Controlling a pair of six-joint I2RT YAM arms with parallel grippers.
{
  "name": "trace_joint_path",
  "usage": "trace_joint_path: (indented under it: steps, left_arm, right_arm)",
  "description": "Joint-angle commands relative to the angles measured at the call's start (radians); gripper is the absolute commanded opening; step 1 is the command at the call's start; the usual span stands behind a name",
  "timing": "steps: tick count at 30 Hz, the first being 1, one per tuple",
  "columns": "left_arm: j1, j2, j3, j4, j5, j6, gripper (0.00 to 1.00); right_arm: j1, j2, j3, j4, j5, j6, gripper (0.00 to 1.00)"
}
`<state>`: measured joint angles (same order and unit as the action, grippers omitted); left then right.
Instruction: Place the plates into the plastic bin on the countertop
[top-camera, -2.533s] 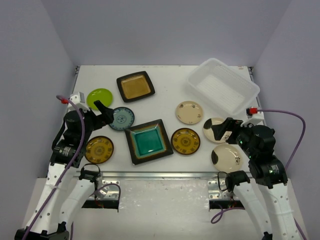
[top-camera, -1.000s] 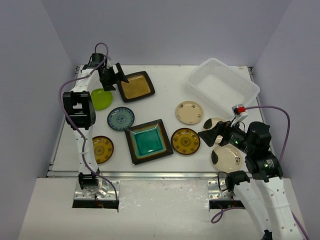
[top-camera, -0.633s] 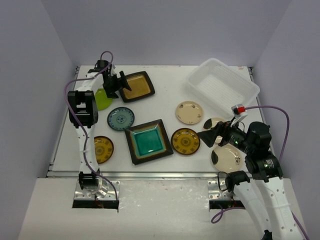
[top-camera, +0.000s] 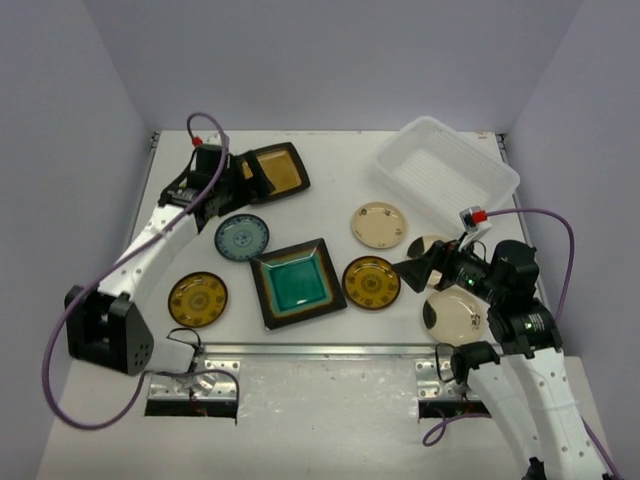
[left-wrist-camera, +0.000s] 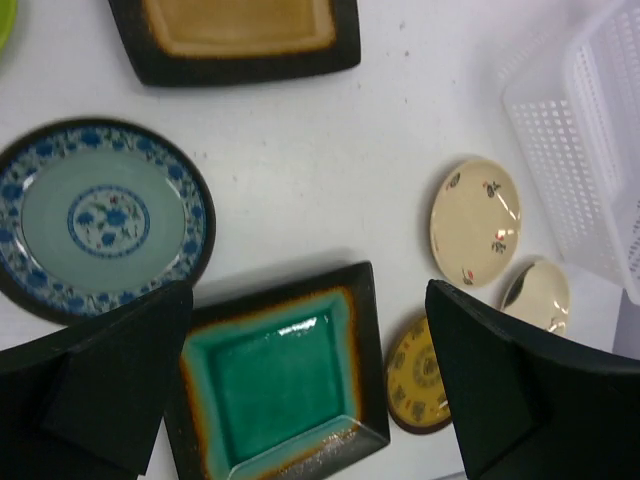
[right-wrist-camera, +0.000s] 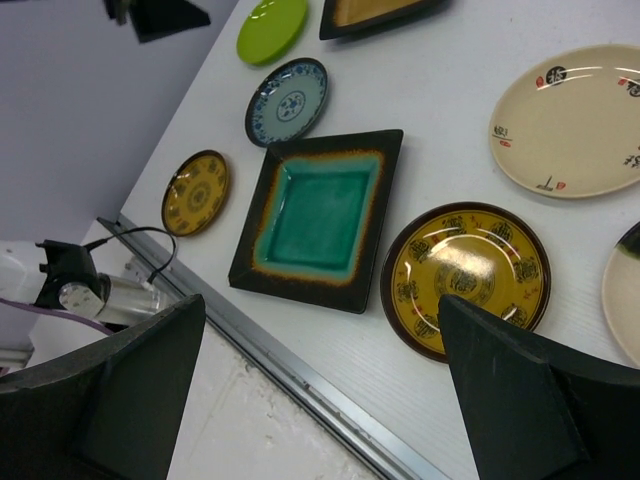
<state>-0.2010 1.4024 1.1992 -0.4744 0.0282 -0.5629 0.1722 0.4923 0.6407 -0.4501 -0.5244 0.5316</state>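
Several plates lie on the white countertop (top-camera: 330, 160): an amber square (top-camera: 277, 169), a teal square (top-camera: 298, 282), a blue-patterned round (top-camera: 242, 237), two yellow-brown rounds (top-camera: 197, 299) (top-camera: 371, 282) and cream rounds (top-camera: 379, 224) (top-camera: 455, 315). The lime plate (right-wrist-camera: 272, 27) is hidden under my left arm in the top view. The empty plastic bin (top-camera: 447, 172) stands at the back right. My left gripper (top-camera: 232, 175) is open and empty, held high at the amber plate's left edge. My right gripper (top-camera: 415, 270) is open and empty, above the right yellow-brown plate (right-wrist-camera: 465, 275).
The metal front edge (right-wrist-camera: 300, 375) runs just below the teal plate (right-wrist-camera: 325, 215). A third cream plate (left-wrist-camera: 535, 295) with a dark patch lies partly under my right gripper. The bin's slotted wall (left-wrist-camera: 590, 150) shows at the right of the left wrist view.
My left arm has swung from the front left to the back left and now leans over the lime plate. My right gripper has shifted left.
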Motion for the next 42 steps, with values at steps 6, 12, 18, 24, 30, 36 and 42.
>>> trace_joint_path:
  steps: [6, 12, 18, 24, 30, 36, 42]
  left_arm:
    - [-0.067, -0.448, -0.578, 0.021, 0.02, -0.14, 1.0]
    - [-0.07, -0.489, -0.718, 0.073, 0.137, -0.14, 1.0]
    - [-0.075, -0.383, -0.77, 0.175, 0.203, -0.147, 1.0]
    - [-0.075, -0.306, -0.815, 0.278, 0.193, -0.155, 0.97]
    - [-0.075, -0.147, -0.839, 0.37, 0.215, -0.147, 0.83]
    - [-0.075, -0.134, -0.864, 0.409, 0.21, -0.161, 0.39]
    - [-0.075, -0.141, -0.872, 0.416, 0.19, -0.16, 0.03]
  right_arm:
    - [-0.003, 0.004, -0.046, 0.074, 0.012, 0.01, 0.99]
    - [-0.003, 0.014, -0.079, 0.11, -0.007, 0.032, 0.99]
    - [-0.002, 0.006, -0.084, 0.099, 0.002, 0.021, 0.99]
    - [-0.003, 0.0, -0.088, 0.09, 0.019, 0.003, 0.99]
    - [-0.003, 0.002, -0.092, 0.094, 0.022, -0.004, 0.99]
    - [-0.002, 0.002, -0.098, 0.088, 0.034, -0.024, 0.99]
    - [-0.003, 0.0, -0.102, 0.088, 0.038, -0.032, 0.99]
